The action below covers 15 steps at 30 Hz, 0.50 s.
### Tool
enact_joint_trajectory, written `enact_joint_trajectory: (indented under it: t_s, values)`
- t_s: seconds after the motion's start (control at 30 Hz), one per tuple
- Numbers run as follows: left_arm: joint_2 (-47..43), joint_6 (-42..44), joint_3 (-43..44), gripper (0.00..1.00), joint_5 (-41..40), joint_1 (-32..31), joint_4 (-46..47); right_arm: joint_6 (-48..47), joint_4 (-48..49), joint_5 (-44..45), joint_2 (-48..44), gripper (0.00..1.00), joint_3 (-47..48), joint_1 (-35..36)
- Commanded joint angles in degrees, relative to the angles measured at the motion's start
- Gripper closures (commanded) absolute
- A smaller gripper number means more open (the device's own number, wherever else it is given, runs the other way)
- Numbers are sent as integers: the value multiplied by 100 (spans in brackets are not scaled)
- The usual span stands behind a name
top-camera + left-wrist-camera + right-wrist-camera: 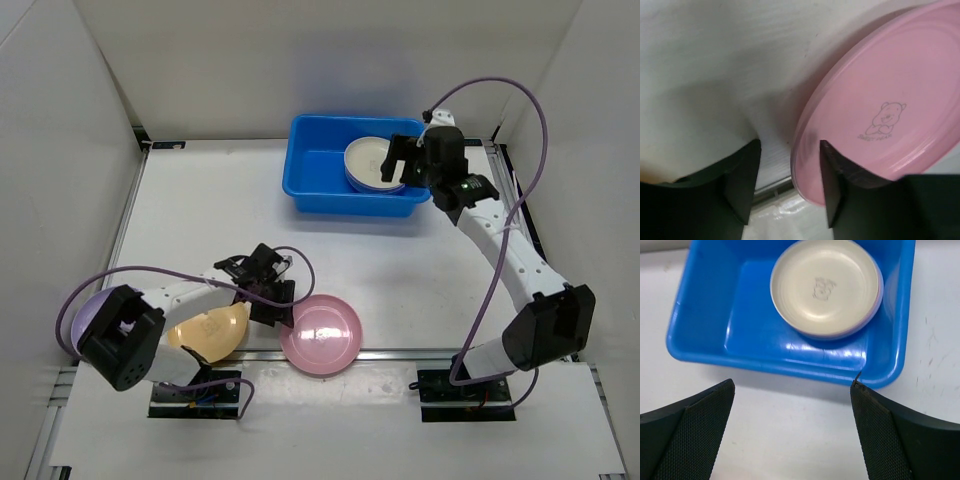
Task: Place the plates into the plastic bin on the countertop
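A pink plate point(320, 335) point(880, 100) lies at the near edge of the white countertop point(220, 210). My left gripper point(283, 312) point(790, 145) is open and straddles its left rim, one finger over the plate's inside and the other outside, apart from the rim. Under the left arm sit an orange-yellow plate point(215, 335) and a lilac plate point(85, 310). The blue plastic bin point(315, 180) point(705, 315) holds a cream plate point(372, 160) point(825, 285) stacked on a lilac one point(876, 302). My right gripper point(395, 160) point(792, 385) hangs open and empty above the bin's near right side.
A metal rail point(420, 352) runs along the near edge, and the pink plate overlaps it. White walls close in the left, back and right sides. Purple cables loop from both arms.
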Motion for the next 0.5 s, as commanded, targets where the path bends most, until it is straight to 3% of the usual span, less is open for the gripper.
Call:
enact_joint_trajectory:
  t_s: [0.0,0.03,0.07,0.13,0.17,0.2,0.47]
  values:
    - [239,67,133,41,-90,-144,263,285,-76,203,-427,1,-226,-27]
    - [362,58,159,47,-160,-136,237,355,-112,273,-584,1,-288,-27]
    - [398,58,273,60,-231,-144,228,355,-147,361,-655,1,-410,-71]
    - [416,76,387,70,-406,-162,228,390,-305,527,-813,1,-534,-45]
    - [381,102,440,84,-433,-153,228,425,-358,616,-953,1,-595,-45]
    - [346,119,580,90,-512,-162,228,504,-428,704,-1024,1,-709,-62]
    - [-181,453,1318,90,-898,-180,-150,882,-692,1863,-1727,1,-1237,-97]
